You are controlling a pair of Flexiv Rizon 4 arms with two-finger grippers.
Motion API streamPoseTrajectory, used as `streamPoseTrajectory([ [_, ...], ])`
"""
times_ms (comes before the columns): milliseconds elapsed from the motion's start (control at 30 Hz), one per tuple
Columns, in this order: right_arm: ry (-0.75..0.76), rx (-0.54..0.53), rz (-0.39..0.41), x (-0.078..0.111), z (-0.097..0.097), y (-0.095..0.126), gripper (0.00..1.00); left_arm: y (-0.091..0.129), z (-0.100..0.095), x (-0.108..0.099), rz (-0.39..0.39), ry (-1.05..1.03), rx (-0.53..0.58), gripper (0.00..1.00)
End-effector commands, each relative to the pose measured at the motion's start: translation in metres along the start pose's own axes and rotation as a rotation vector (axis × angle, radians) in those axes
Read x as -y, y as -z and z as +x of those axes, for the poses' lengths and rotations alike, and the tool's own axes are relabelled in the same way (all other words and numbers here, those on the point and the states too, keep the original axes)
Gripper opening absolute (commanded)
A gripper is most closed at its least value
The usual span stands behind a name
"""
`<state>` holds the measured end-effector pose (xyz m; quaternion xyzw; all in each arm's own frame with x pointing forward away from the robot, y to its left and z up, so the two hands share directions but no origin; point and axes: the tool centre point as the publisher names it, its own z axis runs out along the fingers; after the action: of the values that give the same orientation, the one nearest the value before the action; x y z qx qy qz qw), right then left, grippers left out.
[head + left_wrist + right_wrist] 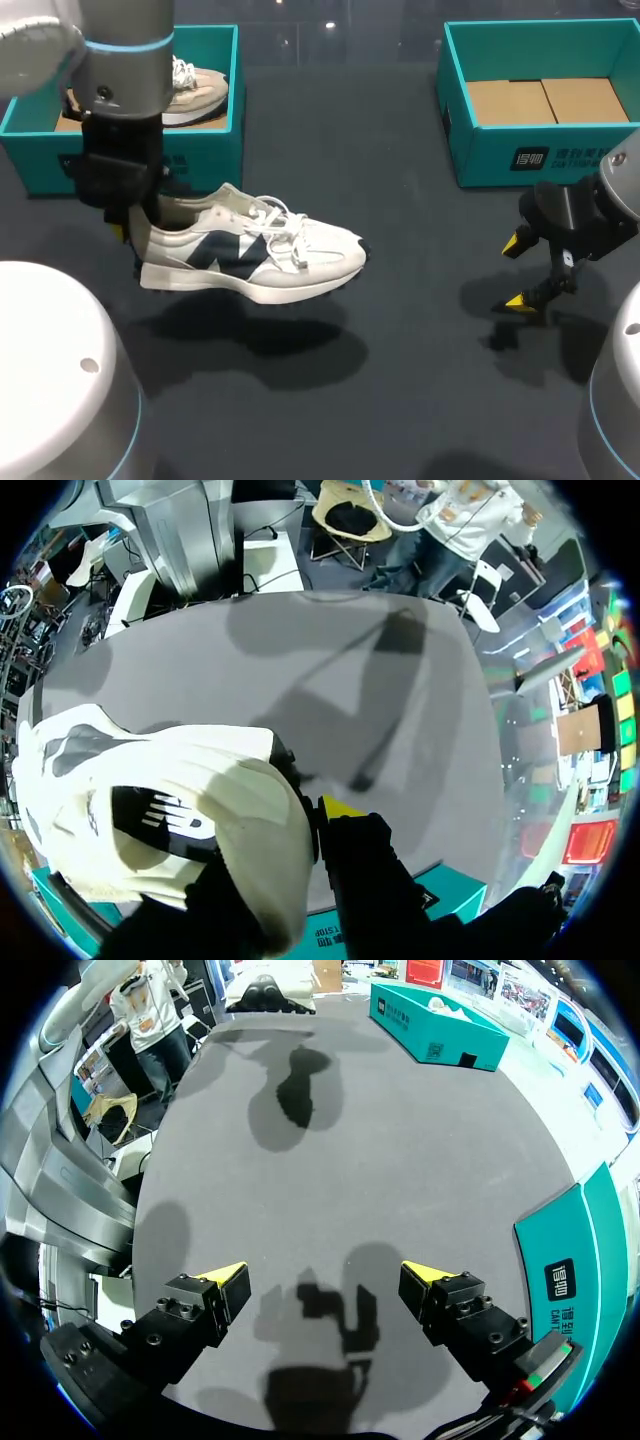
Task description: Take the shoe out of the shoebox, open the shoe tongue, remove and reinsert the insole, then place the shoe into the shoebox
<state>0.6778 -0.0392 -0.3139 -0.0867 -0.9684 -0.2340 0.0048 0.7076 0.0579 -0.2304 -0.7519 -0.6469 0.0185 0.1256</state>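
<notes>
A white sneaker (250,255) with a dark side mark and white laces hangs level above the dark table, toe pointing right, its shadow on the cloth below. My left gripper (130,235) is shut on the heel collar. In the left wrist view the shoe (150,820) fills the space beside one yellow fingertip (340,807); the other finger is hidden behind the heel. The teal shoebox (210,150) behind the shoe holds a second sneaker (195,85). My right gripper (520,272) hovers open over the table's right side, nothing between its fingers (225,1278).
A second teal box (540,150) with a brown cardboard floor stands at the back right, just behind my right gripper; its wall (590,1250) shows beside that gripper. The table (420,250) between the shoe and my right gripper is bare dark cloth.
</notes>
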Motion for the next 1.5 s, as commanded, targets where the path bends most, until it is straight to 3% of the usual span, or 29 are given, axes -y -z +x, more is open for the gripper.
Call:
streamPoseTrajectory([
  [33,-0.001,0.002,0.003,0.000,0.001,0.000,1.00,-0.003,-0.004,-0.001,-0.004,0.003,-0.006,0.00],
  [300,-0.001,0.002,0.003,0.000,0.001,0.000,1.00,-0.043,-0.061,-0.002,-0.082,0.084,-0.040,0.00],
  [500,-0.001,0.002,0.003,0.000,0.001,0.000,1.00,-0.060,-0.098,-0.005,-0.145,0.080,-0.048,0.00],
  [867,-0.001,0.002,0.003,0.000,0.001,0.000,1.00,-0.060,-0.098,-0.005,-0.145,0.080,-0.048,0.00],
  [1200,-0.001,0.002,0.003,0.000,0.001,0.000,1.00,-0.091,-0.133,-0.028,-0.228,0.123,-0.059,0.00],
  [1500,-0.001,0.002,0.003,0.000,0.001,0.000,1.00,-0.098,-0.139,-0.033,-0.243,0.122,-0.066,0.00],
])
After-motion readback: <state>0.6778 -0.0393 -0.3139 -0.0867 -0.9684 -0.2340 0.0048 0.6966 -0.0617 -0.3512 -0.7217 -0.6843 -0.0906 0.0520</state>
